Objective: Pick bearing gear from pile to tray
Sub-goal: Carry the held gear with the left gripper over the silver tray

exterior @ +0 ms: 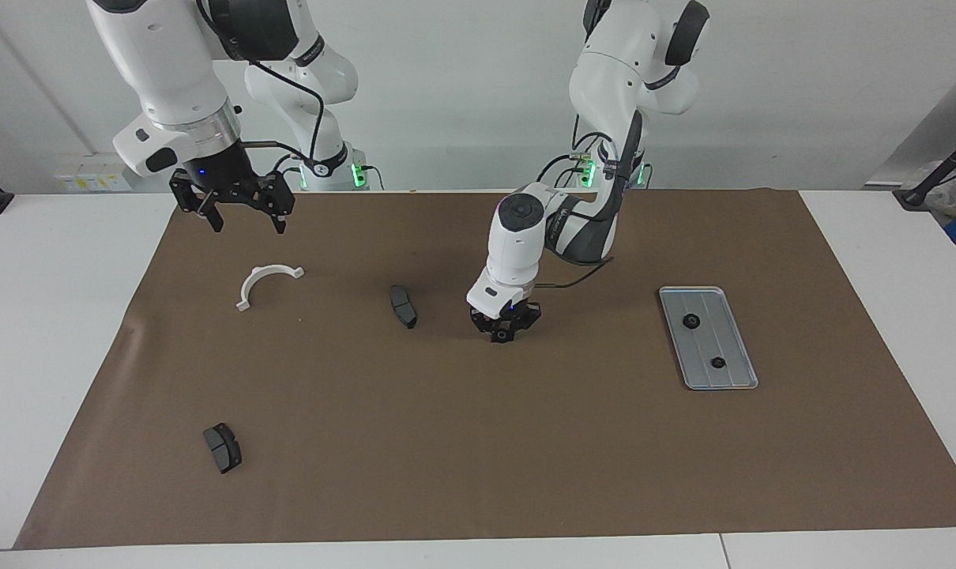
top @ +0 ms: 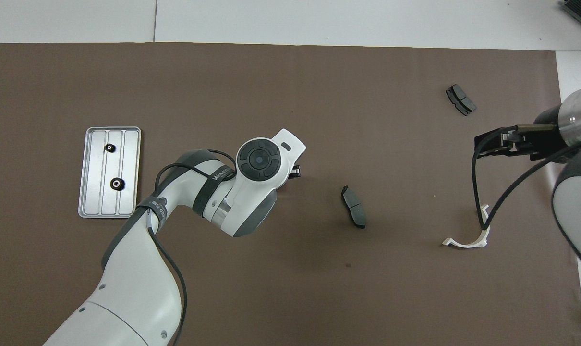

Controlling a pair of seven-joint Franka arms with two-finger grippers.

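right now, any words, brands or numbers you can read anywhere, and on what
Dark band on the left arm's forearm: white lettering, too blurred to read for sure.
Second strap lower on that arm: lettering too small to read.
Tray, gears, pads, bracket: no writing shows.

The left arm is bent low over the middle of the counter, its left gripper pointed straight down with the fingertips drawn in close. The right arm is held raised, its right gripper spread wide, fingers downward.
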